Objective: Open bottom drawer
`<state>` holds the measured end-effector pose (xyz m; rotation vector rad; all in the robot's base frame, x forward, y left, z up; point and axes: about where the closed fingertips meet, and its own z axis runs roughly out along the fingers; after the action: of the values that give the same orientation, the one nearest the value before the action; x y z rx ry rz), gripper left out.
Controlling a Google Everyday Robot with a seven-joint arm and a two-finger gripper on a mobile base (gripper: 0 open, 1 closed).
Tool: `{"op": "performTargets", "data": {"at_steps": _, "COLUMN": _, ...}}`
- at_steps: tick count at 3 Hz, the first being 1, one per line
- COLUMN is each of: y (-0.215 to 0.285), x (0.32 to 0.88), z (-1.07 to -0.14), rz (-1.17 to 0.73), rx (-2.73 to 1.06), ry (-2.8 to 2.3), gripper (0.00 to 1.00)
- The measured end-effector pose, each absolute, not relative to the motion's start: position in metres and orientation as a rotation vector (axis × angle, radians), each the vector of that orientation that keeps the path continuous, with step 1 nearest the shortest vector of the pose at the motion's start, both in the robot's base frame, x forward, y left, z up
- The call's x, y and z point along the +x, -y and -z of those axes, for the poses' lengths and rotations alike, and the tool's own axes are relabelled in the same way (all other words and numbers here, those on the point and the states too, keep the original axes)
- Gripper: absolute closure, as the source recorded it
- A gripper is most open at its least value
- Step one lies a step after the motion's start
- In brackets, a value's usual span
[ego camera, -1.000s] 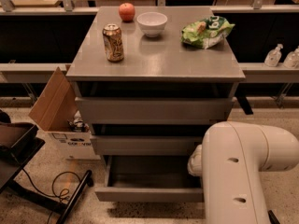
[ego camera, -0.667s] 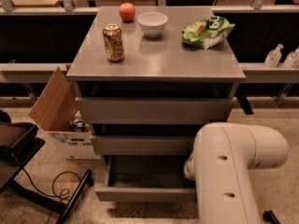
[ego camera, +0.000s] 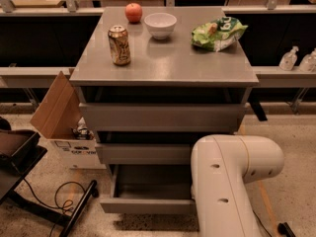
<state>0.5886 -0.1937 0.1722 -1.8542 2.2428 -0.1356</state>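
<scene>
Bottom drawer (ego camera: 148,205) stood well out, pull still to come; gripper hid behind arm (ego camera: 232,181) at drawer's right, grip can't tell; next likely needed pull drawer further out.

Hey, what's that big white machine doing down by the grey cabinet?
A robot's white arm reaches down at the right end of the bottom drawer of the grey cabinet. That drawer stands pulled well out, so its tray shows. The arm's tool is hidden behind the arm, so whether it has hold of the drawer cannot be seen. On top of the cabinet sit a soda can, an apple, a white bowl and a green snack bag.
</scene>
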Motion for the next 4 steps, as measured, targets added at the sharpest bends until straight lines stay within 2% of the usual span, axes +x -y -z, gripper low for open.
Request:
{"op": "performTargets", "data": {"at_steps": 2, "y": 0.213, "x": 0.53, "z": -0.175, "rz": 0.048, "rx": -1.81, "ry": -2.36, "gripper": 1.0}}
{"op": "performTargets", "data": {"at_steps": 3, "y": 0.231, "x": 0.464, "z": -0.187, "rz": -0.042, "rx": -1.779, "ry": -2.46, "gripper": 1.0}}
{"op": "performTargets", "data": {"at_steps": 4, "y": 0.231, "x": 0.455, "z": -0.189, "rz": -0.059, "rx": -1.773, "ry": -2.474, "gripper": 1.0}}
